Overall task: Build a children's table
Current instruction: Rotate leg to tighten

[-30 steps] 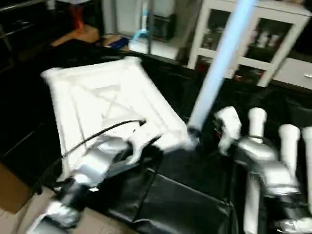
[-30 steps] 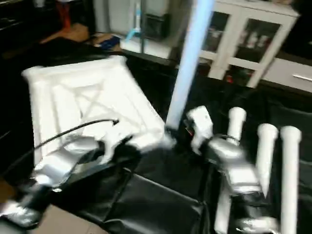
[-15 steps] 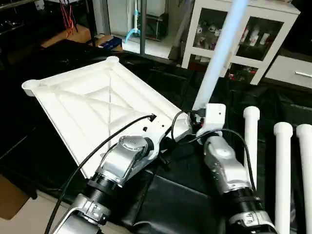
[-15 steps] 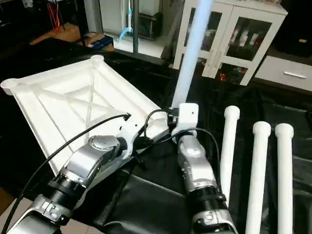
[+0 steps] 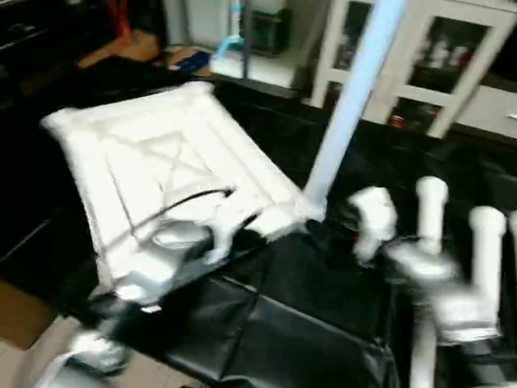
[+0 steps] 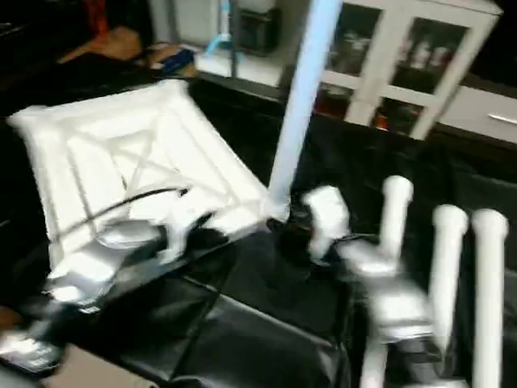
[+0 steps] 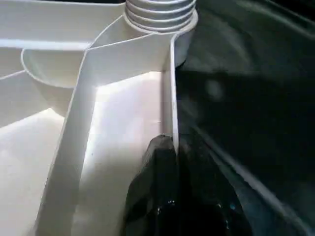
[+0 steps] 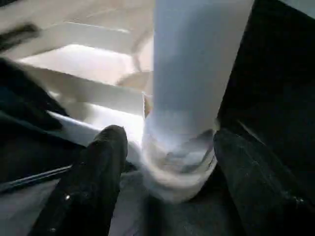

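While the white plastic tabletop (image 5: 161, 174) lies underside up on a work surface draped in glossy black sheeting (image 5: 315, 323), its raised ribs form an X inside a rectangular frame, with a round socket at each corner. One long white tube leg (image 5: 347, 105) stands upright in the socket at the tabletop's corner nearest the robot's right arm; its ridged, threaded-looking foot (image 7: 160, 12) sits in that socket. The left gripper (image 7: 174, 162), its black fingers pressed together, pinches the thin rim wall of the tabletop just beside that corner. The right gripper (image 8: 167, 162) has its fingers spread apart on either side of the leg's foot, close to it but not clamped. Three more smooth tube legs (image 6: 444, 267) lie side by side near the right edge of the sheeting. A white glass-door cabinet (image 5: 420, 73) stands behind. No lettering can be read.
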Available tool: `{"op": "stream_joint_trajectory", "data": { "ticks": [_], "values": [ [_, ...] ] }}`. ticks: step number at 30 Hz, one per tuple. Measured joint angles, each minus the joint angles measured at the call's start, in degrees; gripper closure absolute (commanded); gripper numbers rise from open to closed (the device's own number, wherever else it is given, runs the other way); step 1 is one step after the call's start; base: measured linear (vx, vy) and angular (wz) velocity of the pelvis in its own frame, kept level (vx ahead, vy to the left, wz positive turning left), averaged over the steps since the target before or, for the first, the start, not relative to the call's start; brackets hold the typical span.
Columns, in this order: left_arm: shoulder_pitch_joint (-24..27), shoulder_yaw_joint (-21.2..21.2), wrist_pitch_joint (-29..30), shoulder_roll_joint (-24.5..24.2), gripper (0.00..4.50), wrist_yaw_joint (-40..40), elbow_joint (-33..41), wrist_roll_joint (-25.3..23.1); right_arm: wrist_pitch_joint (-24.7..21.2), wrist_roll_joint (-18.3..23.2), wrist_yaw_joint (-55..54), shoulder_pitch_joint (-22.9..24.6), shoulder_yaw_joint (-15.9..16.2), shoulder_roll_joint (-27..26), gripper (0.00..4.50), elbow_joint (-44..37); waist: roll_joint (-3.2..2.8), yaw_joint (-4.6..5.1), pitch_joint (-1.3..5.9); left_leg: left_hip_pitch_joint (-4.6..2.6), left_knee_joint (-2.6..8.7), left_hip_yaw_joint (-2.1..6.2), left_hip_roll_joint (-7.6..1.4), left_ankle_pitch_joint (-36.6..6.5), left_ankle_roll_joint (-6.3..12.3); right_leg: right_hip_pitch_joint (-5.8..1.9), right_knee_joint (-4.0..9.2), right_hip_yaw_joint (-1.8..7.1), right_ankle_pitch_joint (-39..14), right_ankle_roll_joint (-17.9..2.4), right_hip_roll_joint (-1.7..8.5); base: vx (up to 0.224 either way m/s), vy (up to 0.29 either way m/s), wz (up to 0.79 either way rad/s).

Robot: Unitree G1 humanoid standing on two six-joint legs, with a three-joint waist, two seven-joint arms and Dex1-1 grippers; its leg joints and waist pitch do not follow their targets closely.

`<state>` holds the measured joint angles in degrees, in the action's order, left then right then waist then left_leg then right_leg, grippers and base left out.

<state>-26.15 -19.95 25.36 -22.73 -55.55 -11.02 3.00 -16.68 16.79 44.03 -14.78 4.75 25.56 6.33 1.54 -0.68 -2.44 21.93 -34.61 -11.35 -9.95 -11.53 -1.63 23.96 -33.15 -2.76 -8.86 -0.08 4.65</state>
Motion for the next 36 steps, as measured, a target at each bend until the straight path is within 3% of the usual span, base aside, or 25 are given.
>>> {"op": "stream_joint_trajectory", "data": {
  "ticks": [3, 9, 14, 15, 19, 24, 29, 34, 36],
  "values": [
    [1.0, -1.3, -1.0, -2.0, 4.50, -3.9, 1.8, 1.2, 0.5, 1.7, 6.8, 0.8, -0.1, 3.5, 1.41, -0.2, -0.02, -1.38, -0.01, -0.04, -0.04, -0.15, 0.03, 0.0, 0.02, -0.05, -0.03, 0.04, 0.0, 0.0, 0.11, 0.000, 0.000, 0.00],
    [1.8, -3.7, -1.0, -2.7, 4.50, -8.3, 3.1, 2.3, -2.8, 5.6, 16.7, 0.5, 0.4, 8.1, 1.41, -1.2, -0.01, -1.84, -0.05, -0.64, -0.04, -0.65, 0.02, -0.1, -0.14, -0.66, -0.12, 0.18, 0.0, 0.0, 0.38, 0.000, 0.000, 0.00],
    [2.0, -4.2, -1.0, -3.2, 4.50, -10.3, 3.5, 2.4, -3.2, 5.1, 20.3, -1.2, 2.3, 9.6, 1.41, -0.7, 0.10, -1.24, -0.11, -0.83, -0.05, -0.70, 0.04, 0.0, -0.17, -0.83, -0.12, 0.19, -0.2, 0.3, 0.45, 0.000, 0.000, 0.00],
    [2.0, -4.1, -1.0, -3.2, 4.50, -10.4, 3.5, 2.4, -3.1, 5.0, 20.6, -1.4, 2.5, 9.6, 1.74, -0.4, 0.10, -1.17, -0.11, -0.82, -0.04, -0.70, 0.04, 0.0, -0.18, -0.82, -0.12, 0.18, -0.2, 0.3, 0.45, 0.000, 0.000, 0.00],
    [2.0, -4.2, -1.1, -3.2, 4.50, -10.4, 3.5, 2.4, -3.0, 4.8, 22.7, -1.8, 2.7, 9.7, 2.09, 0.7, 0.10, -1.23, -0.10, -0.81, -0.05, -0.70, 0.04, 0.0, -0.18, -0.83, -0.14, 0.18, -0.1, 0.3, 0.45, 0.000, 0.000, 0.00],
    [2.0, -4.2, -1.4, -3.3, 4.50, -10.6, 3.5, 2.6, -2.5, 4.8, 23.7, -2.3, 3.5, 10.8, 2.46, 0.9, 0.09, -1.28, -0.10, -0.80, -0.05, -0.70, 0.04, 0.0, -0.17, -0.82, -0.20, 0.17, 0.0, 0.1, 0.46, 0.000, 0.000, 0.00],
    [2.0, -4.1, -1.6, -3.3, 4.50, -10.6, 3.5, 2.6, -2.5, 4.8, 23.9, -2.7, 3.6, 11.0, 2.53, 1.2, 0.08, -1.27, -0.09, -0.82, -0.05, -0.70, 0.04, 0.0, -0.16, -0.80, -0.29, 0.17, -0.1, 0.2, 0.46, 0.000, 0.000, 0.00],
    [1.5, -2.8, -0.9, -2.0, 4.50, -6.8, 1.8, 1.5, -0.2, 2.1, 15.8, -3.4, 2.2, 5.3, 2.56, 5.0, 0.17, -0.75, -0.05, -0.91, -0.14, -0.70, 0.03, 0.0, -0.20, -0.80, -0.45, 0.18, -0.1, 0.3, 0.46, 0.000, 0.000, 0.00],
    [0.5, -2.1, 0.8, 0.1, 4.50, -2.8, 0.5, 0.5, 0.0, 0.7, 7.5, -4.8, 1.1, 1.3, 2.57, 7.6, 0.31, 0.23, 0.00, -0.94, -0.22, -0.66, 0.03, 0.0, -0.23, -0.79, -0.48, 0.17, -0.2, 0.4, 0.46, 0.000, 0.000, 0.00]
  ]
}}
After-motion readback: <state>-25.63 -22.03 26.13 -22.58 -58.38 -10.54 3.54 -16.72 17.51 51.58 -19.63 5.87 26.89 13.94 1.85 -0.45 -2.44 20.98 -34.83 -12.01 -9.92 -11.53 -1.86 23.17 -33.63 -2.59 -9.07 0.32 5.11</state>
